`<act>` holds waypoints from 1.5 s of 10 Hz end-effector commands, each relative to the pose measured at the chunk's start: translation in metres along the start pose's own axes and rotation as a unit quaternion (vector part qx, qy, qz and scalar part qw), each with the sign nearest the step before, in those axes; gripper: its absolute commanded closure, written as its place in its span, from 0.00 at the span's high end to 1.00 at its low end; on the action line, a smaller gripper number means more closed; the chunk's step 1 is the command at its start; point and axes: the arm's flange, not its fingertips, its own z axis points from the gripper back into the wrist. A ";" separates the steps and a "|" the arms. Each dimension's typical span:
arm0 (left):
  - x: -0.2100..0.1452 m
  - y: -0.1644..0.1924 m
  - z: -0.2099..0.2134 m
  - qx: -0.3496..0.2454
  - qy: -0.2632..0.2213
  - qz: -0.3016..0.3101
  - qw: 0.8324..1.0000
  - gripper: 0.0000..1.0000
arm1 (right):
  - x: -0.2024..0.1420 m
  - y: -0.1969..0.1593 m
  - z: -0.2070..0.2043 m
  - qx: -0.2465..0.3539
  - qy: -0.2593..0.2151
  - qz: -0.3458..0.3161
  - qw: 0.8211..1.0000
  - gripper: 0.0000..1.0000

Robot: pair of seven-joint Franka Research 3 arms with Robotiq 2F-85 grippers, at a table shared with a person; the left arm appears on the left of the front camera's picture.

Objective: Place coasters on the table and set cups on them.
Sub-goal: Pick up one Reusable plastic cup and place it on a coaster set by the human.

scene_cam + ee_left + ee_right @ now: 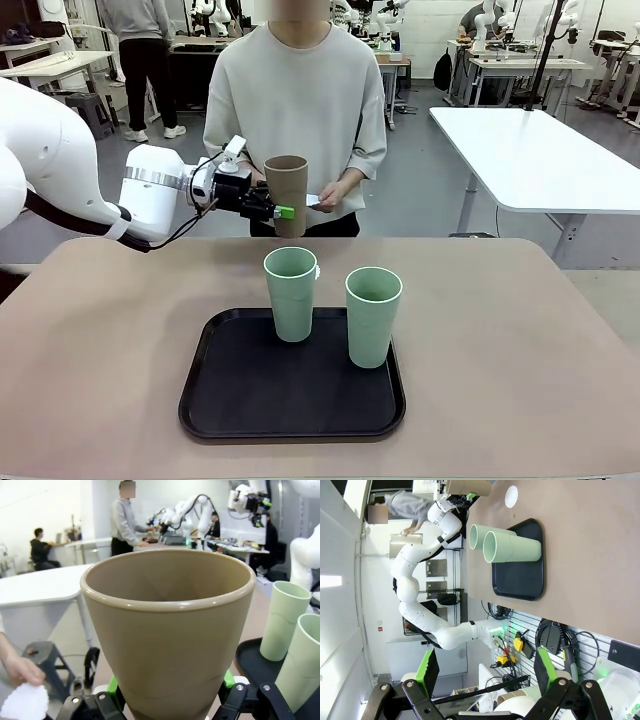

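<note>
Tray [230,400]: I see two green cups [291,295] standing on it.
Left pincer [284,212]: clamped on the brown cup [287,185], mid-air.
Right pincer [485,655]: fingers spread apart.

The white left arm [60,165] is stretching in level from the left side, wrist horizontal. The left gripper [283,208] is pinching a brown cup [288,185] upright between its green-padded fingers [114,689]. The right gripper [485,672] is holding its jaws spread wide, gripping nothing.

A glossy white table [530,150] stands on the grey floor [420,200] behind.
</note>
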 end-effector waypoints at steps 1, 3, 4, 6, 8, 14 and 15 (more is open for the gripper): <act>-0.009 -0.020 -0.010 -0.022 0.022 -0.040 0.999 0.84 | 0.002 0.001 0.000 0.012 -0.002 0.001 1.000 1.00; -0.017 -0.027 -0.019 -0.027 0.037 -0.050 0.998 0.84 | 0.002 0.001 0.000 0.012 -0.002 0.001 1.000 1.00; -0.021 -0.024 -0.022 -0.028 0.036 -0.045 0.998 0.84 | 0.002 0.001 0.000 0.012 -0.002 0.001 1.000 1.00; -0.021 -0.022 -0.027 -0.031 0.036 -0.053 0.997 0.84 | 0.002 0.001 0.000 0.012 -0.002 0.001 1.000 1.00; -0.028 -0.012 -0.029 -0.034 0.031 -0.046 0.998 0.84 | 0.002 0.001 0.000 0.012 -0.002 0.001 1.000 1.00; -0.048 0.002 -0.031 -0.042 0.029 -0.030 0.998 0.84 | 0.002 0.001 0.000 0.012 -0.002 0.001 1.000 1.00; -0.050 0.003 -0.030 -0.042 0.030 -0.030 0.998 0.84 | 0.002 0.001 0.000 0.012 -0.002 0.001 1.000 1.00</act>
